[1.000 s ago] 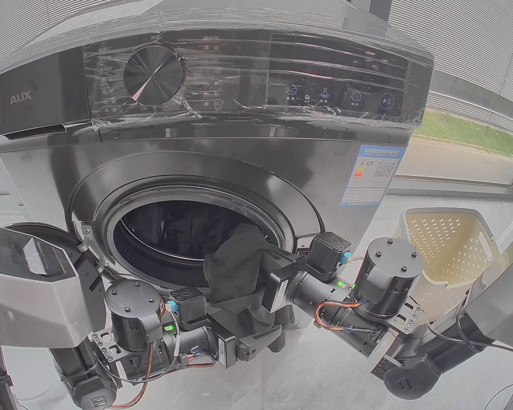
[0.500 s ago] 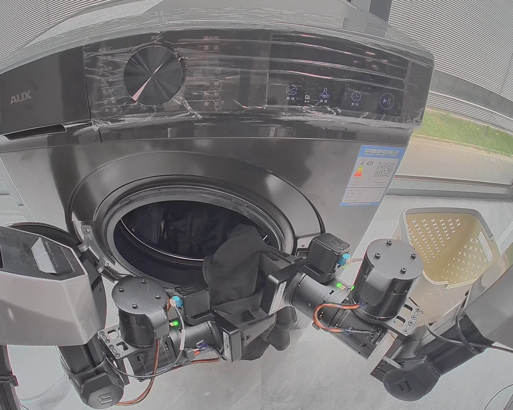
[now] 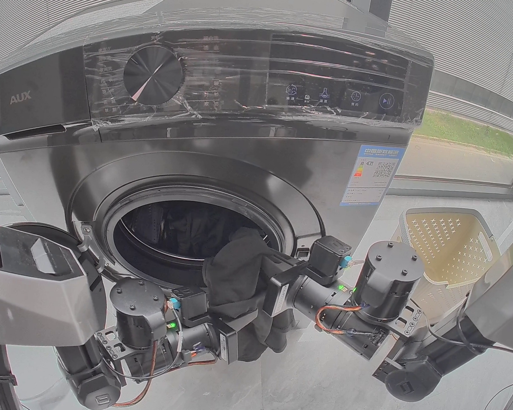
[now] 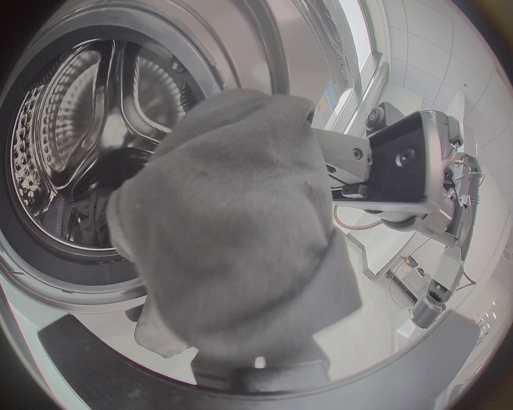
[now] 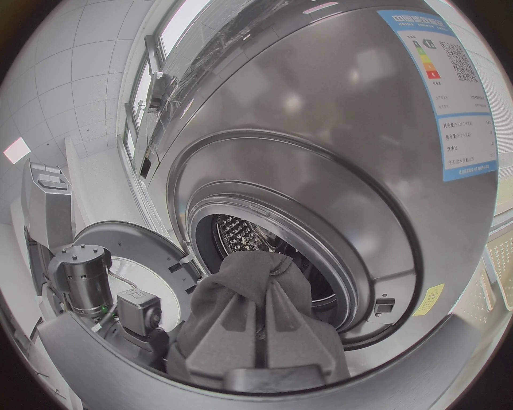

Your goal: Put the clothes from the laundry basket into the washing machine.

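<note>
Matt dark cloth garment (image 3: 235, 275), glossy metal-look washing machine (image 3: 225, 152) (film-wrapped panel (image 3: 249, 80)), cream plastic laundry basket (image 3: 452, 246), polished floor tiles (image 3: 323, 392).

The floor (image 3: 323, 392) is laid in large pale grey polished tiles with thin joints, bright with daylight. At the far right a tall window (image 3: 468, 156) in a dark frame looks out on a paved strip, a band of grass (image 3: 482, 134) and a ribbed grey facade (image 3: 467, 37) beyond. In the right wrist view a ceiling (image 5: 64, 91) shows laid in white square panels
</note>
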{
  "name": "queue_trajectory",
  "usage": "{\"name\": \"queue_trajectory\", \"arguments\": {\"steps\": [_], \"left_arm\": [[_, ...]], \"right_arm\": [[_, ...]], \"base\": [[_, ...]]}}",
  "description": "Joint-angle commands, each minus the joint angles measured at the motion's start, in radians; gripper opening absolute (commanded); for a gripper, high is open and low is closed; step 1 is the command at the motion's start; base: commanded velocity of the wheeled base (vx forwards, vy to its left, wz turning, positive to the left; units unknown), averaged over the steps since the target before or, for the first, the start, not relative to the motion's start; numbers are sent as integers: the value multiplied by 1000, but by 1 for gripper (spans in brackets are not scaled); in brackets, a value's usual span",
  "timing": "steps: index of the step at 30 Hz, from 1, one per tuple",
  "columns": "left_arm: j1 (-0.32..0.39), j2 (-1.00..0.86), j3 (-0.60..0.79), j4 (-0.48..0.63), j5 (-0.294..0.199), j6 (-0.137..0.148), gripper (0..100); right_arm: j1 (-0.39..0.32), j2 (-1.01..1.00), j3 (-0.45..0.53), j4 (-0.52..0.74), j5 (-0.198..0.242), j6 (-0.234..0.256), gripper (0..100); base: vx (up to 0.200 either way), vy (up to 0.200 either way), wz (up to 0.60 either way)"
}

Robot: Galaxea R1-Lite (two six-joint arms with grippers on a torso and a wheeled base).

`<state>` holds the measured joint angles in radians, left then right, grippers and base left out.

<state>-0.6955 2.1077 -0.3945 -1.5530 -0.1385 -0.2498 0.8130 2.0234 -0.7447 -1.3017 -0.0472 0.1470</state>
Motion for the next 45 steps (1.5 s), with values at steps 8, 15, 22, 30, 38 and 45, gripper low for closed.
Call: {"name": "queue_trajectory", "arguments": {"steps": [8,15,22,30,38,45], "left_arm": [[94,-351,235,1,-12,10,0],[157,-474,226,1,-67,7,0],[153,-460,151,2,-67,12,0],[126,-462,137,5,-70,15,0],[119,-471,149,4,-69,29,0],[114,-497,164,2,-73,40,0]], "right_arm": [[-34,-37,73,-1,3,-1,0],[-20,-80,134,1,21,-1,100],[-28,-114,212,1,40,-4,100],[-18,-114,278,-1,81,-14,100],[-15,-104,268,-4,81,-14,100],[22,-89,274,-16,102,-15,100]], "base": [[0,0,0],[0,0,0],[0,0,0],[0,0,0],[0,0,0],[0,0,0]]}}
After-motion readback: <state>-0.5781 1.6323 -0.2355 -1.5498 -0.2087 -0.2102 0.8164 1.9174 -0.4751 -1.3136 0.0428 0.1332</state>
